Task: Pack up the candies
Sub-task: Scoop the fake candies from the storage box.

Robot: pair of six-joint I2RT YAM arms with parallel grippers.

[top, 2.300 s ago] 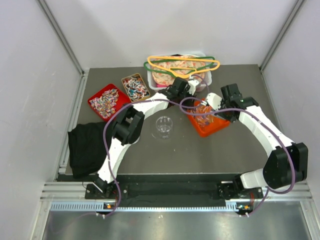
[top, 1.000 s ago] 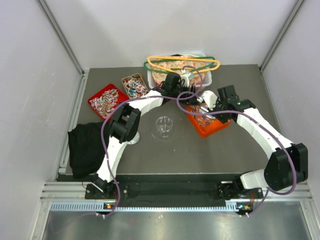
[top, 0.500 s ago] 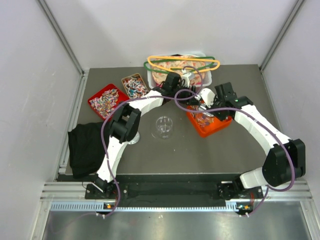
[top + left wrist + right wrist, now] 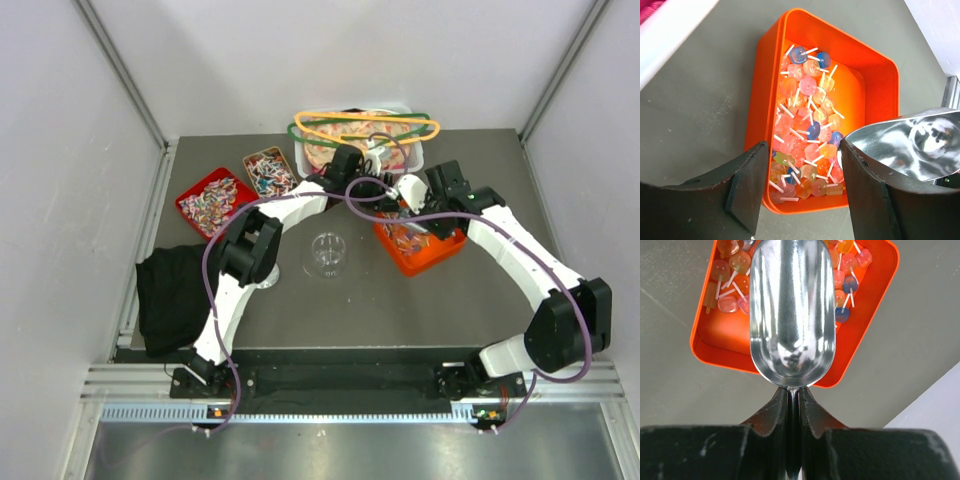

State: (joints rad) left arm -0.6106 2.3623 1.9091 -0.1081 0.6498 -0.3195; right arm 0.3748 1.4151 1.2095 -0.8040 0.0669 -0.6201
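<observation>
So the candies (image 4: pixel 805 125) are sitting heaped in a glossy orange tray (image 4: pixel 875 95), a rounded-corner plastic rectangle near the middle of the matte grey table (image 4: pixel 400 310). Up close they're looking like little translucent gummy lumps on short white sticks, mostly orange, pink and yellow with a few blue ones mixed in, sticks pointing every which way. The right gripper (image 4: pixel 792 395) is pinching the thin flat handle of a shiny metal scoop (image 4: pixel 792 305), fingers pressed tight on either side of it. The scoop is a long rounded trough, mirror-polished, and it's hanging over the tray with its open end toward the pile; can't tell whether it's touching any candy. The left gripper (image 4: pixel 805 170) is hovering right above the same tray with its black fingers spread wide, gripping nothing, and the scoop is showing just beside its right finger. More speckled candy heaps are lying further off: in a red tray (image 4: pixel 182 200) at the left and a small tan tray (image 4: pixel 250 160) beside it, and there's a clear bin (image 4: pixel 415 160) of cloth at the back, which has orange and green wire hangers (image 4: pixel 365 130) lying across its top. A clear round cup (image 4: pixel 328 252) is standing just left of the orange tray, and a crumpled black cloth (image 4: pixel 170 290) is lying at the table's left edge.
</observation>
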